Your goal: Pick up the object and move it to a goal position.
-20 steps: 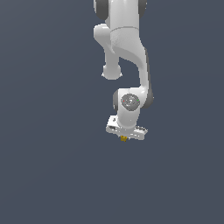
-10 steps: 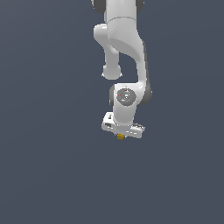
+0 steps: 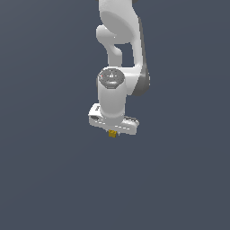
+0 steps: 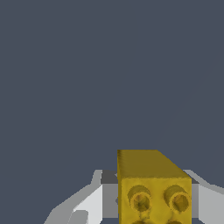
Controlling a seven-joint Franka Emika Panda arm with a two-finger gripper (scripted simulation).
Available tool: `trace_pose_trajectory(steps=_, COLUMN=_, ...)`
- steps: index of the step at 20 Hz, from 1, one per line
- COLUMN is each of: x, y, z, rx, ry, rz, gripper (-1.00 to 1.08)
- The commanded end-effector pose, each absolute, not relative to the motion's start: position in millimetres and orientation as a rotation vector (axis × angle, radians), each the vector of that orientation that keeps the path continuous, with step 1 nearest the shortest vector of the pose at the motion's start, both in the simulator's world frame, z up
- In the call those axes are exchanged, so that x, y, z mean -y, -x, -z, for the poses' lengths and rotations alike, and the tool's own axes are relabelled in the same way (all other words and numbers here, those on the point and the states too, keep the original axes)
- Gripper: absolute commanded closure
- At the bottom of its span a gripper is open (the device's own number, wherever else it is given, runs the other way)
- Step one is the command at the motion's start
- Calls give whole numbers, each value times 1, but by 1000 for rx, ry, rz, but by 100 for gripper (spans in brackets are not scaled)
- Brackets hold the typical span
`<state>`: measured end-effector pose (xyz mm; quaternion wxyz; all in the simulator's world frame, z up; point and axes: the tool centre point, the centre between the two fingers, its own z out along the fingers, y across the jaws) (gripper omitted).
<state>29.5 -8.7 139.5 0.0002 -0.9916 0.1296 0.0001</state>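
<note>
The object is a small yellow-gold blocky lump (image 3: pixel 112 133) that peeks out just under the white gripper (image 3: pixel 112 132) in the exterior view. In the wrist view it is a yellow block (image 4: pixel 151 186) with round studs on its near face, held between the two white fingers (image 4: pixel 89 203). The gripper is shut on it and hangs in the air below the white arm. The fingertips themselves are hidden behind the gripper body in the exterior view.
A plain dark grey-blue ground (image 3: pixel 49 179) fills both views. No other object, marker or edge shows.
The arm has swung toward the exterior view's left and a little up, carrying the yellow object with it. The grip on the object is unchanged.
</note>
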Motion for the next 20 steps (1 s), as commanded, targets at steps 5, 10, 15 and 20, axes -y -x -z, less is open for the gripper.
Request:
trace_pose_trajectory(steps=5, x=44, y=-37, z=-195, rx=-406, ry=3115, rz=0, gripper=108)
trace_pose_trajectory(steps=10, x=60, y=-42, z=-219, rx=-406, ry=3115, rz=0, gripper=108)
trace_pose_trajectory(steps=15, x=66, y=-45, z=-230, rx=-406, ry=3115, rz=0, gripper=108)
trace_pose_trajectory(steps=20, x=65, y=-45, z=-228, rx=-406, ry=3115, rz=0, gripper=108)
